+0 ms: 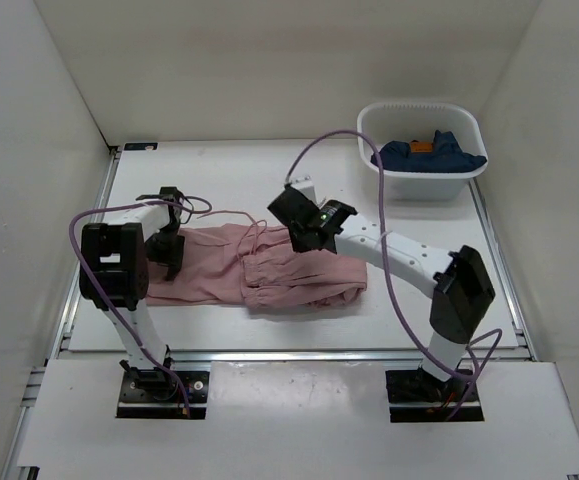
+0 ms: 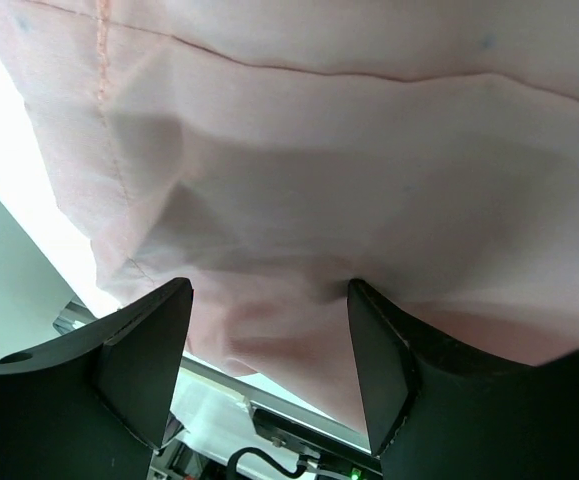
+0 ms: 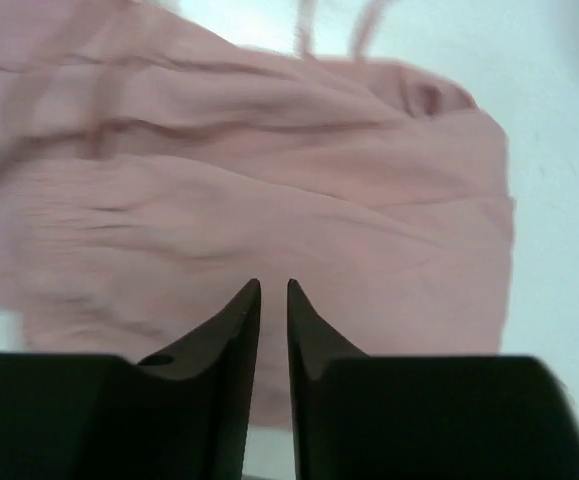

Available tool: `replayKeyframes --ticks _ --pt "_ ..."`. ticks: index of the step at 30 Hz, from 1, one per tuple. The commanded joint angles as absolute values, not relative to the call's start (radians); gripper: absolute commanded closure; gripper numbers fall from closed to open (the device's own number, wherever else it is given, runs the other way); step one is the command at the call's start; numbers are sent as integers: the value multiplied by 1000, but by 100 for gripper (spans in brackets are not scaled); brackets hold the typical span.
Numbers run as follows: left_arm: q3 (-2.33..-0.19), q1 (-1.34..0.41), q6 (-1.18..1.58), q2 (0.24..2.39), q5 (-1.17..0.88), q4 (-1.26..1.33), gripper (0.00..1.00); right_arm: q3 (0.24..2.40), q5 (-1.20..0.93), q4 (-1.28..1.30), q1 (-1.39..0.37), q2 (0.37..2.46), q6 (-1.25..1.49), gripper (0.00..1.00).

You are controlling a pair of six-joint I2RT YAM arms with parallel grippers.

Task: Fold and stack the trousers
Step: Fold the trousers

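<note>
Beneath the left hand (image 1: 169,248) and right hand (image 1: 307,232) lie the trousers (image 1: 234,270).

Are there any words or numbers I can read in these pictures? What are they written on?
There are no words or numbers that can be read in any view.
The orange tag on the dark blue garment in the white basket: too small to read.
The pink trousers: no writing shows on them.
</note>
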State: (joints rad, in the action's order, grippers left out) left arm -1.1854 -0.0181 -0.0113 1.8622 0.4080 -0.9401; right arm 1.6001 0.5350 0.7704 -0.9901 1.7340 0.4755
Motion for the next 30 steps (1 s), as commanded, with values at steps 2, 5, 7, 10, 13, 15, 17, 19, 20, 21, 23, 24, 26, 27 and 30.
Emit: replayKeyframes --ticks 2,5,7,10,13,15,17,19,20,21,23,24,26,27,30 --pt "-1193 -14 0 1804 403 -916 25 1405 367 679 -915 1799 583 87" --pt "-1184 -14 0 1804 403 -916 24 1359 331 635 -862 1885 594 100" --pt "-1184 -14 0 1804 403 -925 24 1359 343 626 -853 1945 594 100" --pt "-1184 -14 0 1804 403 -934 24 1396 400 626 -830 1927 566 92" --pt "-1184 -14 0 1804 403 -934 24 1445 462 653 -830 1846 543 48" --pt "-1175 -14 0 1804 394 -934 24 1471 506 708 -830 1768 543 12" --pt "-1175 -14 0 1795 382 -934 23 1482 552 764 -821 1715 601 1" --pt "-1175 -5 0 1795 371 -934 23 1465 534 857 -778 1654 653 1" --pt "-1175 -5 0 1786 362 -943 23 1451 508 882 -760 1638 708 1" --pt "-1175 -5 0 1786 362 -943 23 1398 445 896 -741 1606 728 1" --pt "-1175 -5 0 1775 362 -943 23 1329 378 884 -690 1573 780 1" --pt "-1187 -5 0 1775 362 -943 23 1248 350 864 -666 1539 794 1" --pt "-1202 -5 0 1766 351 -953 23 1169 264 787 -637 1504 837 1" --pt "-1212 -5 0 1766 351 -962 23 1129 230 755 -603 1494 848 1" --pt "-1249 5 0 1755 342 -988 23 962 132 562 -534 1480 893 1"
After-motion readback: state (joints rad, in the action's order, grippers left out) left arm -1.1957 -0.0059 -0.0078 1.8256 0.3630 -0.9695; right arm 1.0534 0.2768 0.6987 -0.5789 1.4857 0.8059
